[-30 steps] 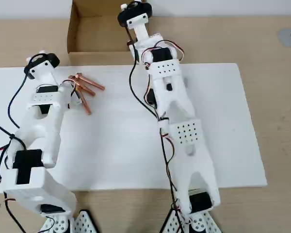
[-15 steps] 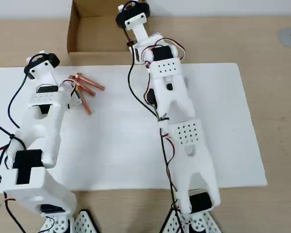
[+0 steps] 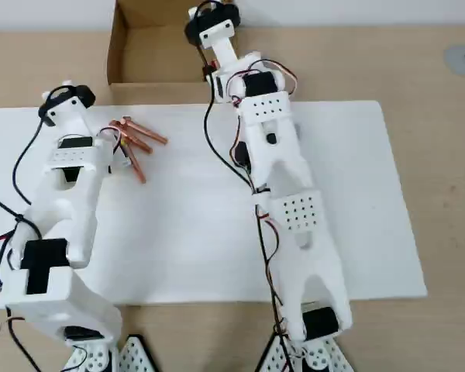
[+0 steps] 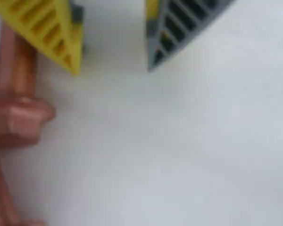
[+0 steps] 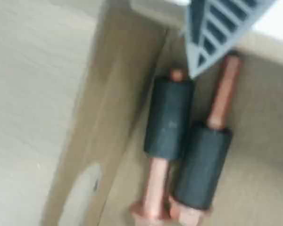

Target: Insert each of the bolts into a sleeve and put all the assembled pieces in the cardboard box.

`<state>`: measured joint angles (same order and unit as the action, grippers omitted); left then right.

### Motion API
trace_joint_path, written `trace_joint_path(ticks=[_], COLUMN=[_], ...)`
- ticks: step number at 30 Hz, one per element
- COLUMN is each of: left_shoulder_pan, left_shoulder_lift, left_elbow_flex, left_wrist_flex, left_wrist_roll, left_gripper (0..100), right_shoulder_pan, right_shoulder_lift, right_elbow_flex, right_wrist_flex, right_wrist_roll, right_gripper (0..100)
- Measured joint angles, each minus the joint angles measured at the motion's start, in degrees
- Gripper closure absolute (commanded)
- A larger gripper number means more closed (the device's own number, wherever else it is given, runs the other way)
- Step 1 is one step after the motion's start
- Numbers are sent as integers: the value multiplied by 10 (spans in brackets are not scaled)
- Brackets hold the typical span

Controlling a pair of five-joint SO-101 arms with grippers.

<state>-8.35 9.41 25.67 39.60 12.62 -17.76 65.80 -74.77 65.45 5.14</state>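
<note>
A small heap of copper bolts (image 3: 136,139) lies on the white mat just beside my left gripper (image 3: 122,155). Up close, that gripper (image 4: 114,66) is open, its yellow finger (image 4: 47,28) next to a bolt's hex head (image 4: 21,120), with nothing between the fingers. My right gripper (image 3: 211,74) hangs over the near right corner of the cardboard box (image 3: 116,46). Its grey finger (image 5: 217,28) is above two assembled pieces (image 5: 167,117) (image 5: 200,165), black sleeves on copper bolts lying side by side on the box floor against a wall. No second finger is near it and it holds nothing.
The white mat (image 3: 194,225) covers the middle of the wooden table (image 3: 434,116). The box stands just beyond the mat's far edge. A grey round fitting (image 3: 463,58) sits at the far right.
The right arm's wrist has shifted slightly farther over the box. The left arm and the bolts have kept still.
</note>
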Motion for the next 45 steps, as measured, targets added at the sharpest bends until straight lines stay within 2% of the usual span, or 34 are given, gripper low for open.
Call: trace_joint_path(ticks=[6, 8, 13, 17, 22, 28, 32, 41, 45], left_shoulder_pan=[0, 0, 0, 0, 0, 0, 0, 0, -1], left_shoulder_lift=[0, 0, 0, 0, 0, 0, 0, 2, -11], left_elbow_flex=[0, 0, 0, 0, 0, -5, -7, -16, -14], left_wrist_flex=[0, 0, 0, 0, 3, 14, 14, 20, 20], left_wrist_roll=[0, 0, 0, 0, 0, 0, 0, 0, 7], left_gripper=[897, 897, 897, 895, 894, 893, 894, 894, 894], right_shoulder_pan=[0, -4, -22, -21, -22, -26, -23, 55, 62], right_shoulder_lift=[-1, -31, -153, -251, -375, -542, -582, -584, -584], right_elbow_flex=[-156, -167, -171, -144, 24, 382, 571, 710, 745], right_wrist_flex=[137, 188, 341, 361, 363, 361, 342, 292, 267], right_wrist_roll=[-95, -113, -121, -122, -122, -122, -122, -121, -121], right_gripper=[631, 631, 631, 631, 631, 631, 631, 631, 631])
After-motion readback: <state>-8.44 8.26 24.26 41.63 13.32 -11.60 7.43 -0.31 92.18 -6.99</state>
